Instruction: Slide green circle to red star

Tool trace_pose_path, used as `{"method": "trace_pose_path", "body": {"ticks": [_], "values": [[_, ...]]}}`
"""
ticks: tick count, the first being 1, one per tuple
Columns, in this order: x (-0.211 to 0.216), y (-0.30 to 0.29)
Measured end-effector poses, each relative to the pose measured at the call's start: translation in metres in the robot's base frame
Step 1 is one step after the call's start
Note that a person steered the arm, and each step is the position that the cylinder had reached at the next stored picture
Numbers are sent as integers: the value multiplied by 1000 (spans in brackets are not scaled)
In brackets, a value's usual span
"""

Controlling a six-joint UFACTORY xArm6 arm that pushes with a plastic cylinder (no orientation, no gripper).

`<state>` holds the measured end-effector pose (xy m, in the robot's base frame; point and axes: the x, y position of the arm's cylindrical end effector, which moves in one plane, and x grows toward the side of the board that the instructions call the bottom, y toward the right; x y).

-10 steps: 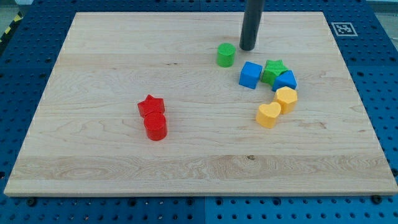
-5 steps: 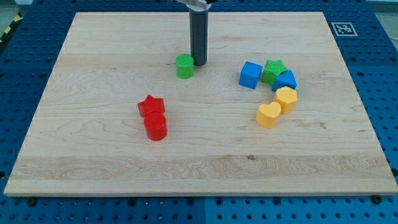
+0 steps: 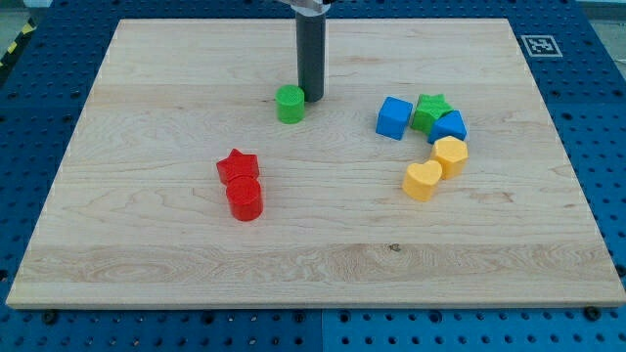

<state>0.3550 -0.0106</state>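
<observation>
My tip (image 3: 311,98) carries no gripper and holds nothing; it abuts the small green circle block (image 3: 290,104) at that block's upper right, placed to push it down-left toward the red star block (image 3: 237,164).

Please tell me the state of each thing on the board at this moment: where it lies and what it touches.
my tip: on the board, against the green circle's upper right side
green circle: apart from red star
red star: touching red cylinder below it
red cylinder: upright
blue cube: beside green star
green star: between blue blocks
blue block: above yellow blocks
yellow block: touching yellow heart
yellow heart: lowest of cluster
</observation>
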Motion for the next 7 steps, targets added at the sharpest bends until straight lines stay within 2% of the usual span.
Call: {"method": "trace_pose_path", "body": {"ticks": [3,4,7], "values": [[13,-36],[41,-36],[53,-63]]}}
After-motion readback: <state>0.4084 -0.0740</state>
